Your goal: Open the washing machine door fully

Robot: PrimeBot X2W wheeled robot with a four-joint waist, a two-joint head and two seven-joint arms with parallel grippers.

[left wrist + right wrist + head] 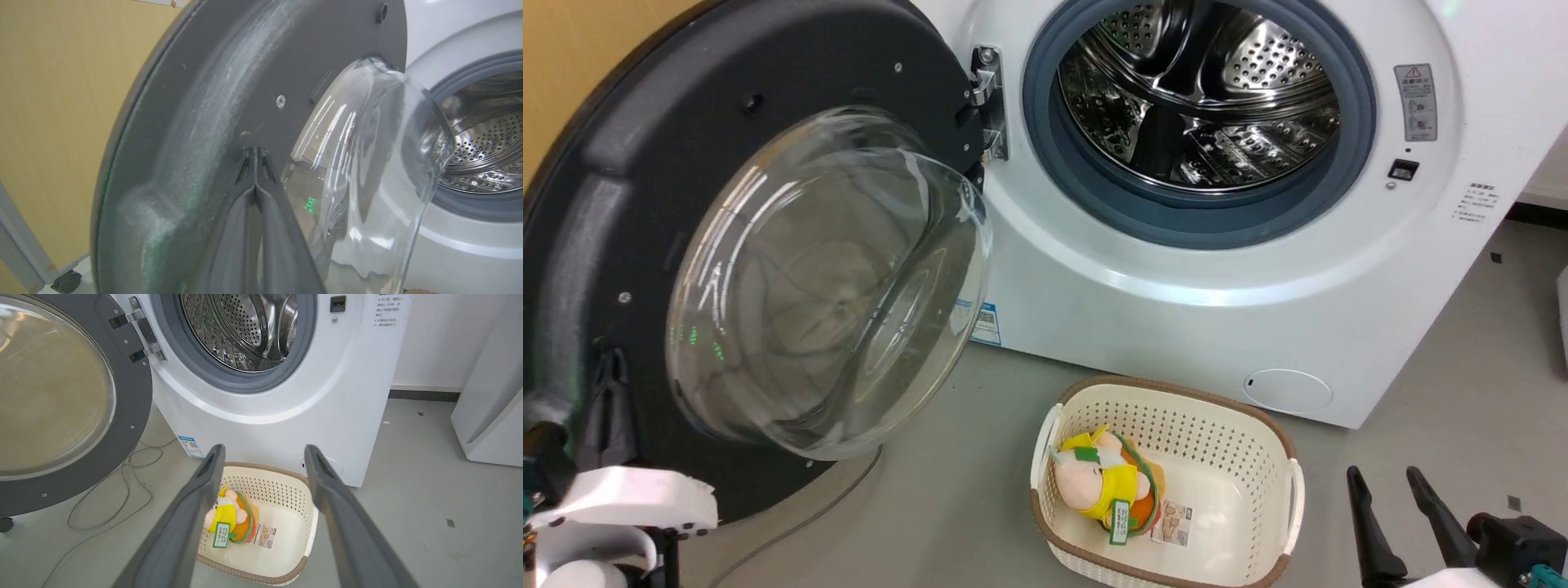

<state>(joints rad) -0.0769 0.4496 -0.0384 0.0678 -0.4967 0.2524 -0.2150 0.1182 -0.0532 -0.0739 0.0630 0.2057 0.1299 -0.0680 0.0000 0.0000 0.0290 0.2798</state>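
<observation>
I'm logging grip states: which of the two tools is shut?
The left tool: fingers pressed together at the washing machine door. The right tool stands wide open to the right of the basket.

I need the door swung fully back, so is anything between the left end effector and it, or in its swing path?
Nothing between them: the shut left end effector seems to touch the washing machine door on its inner face. Beyond the door stand a tan wall and a wheeled frame, which may limit the swing.

Grey floor (980, 506) carries the washing machine (1176, 310); also a basket (1217, 420).
</observation>
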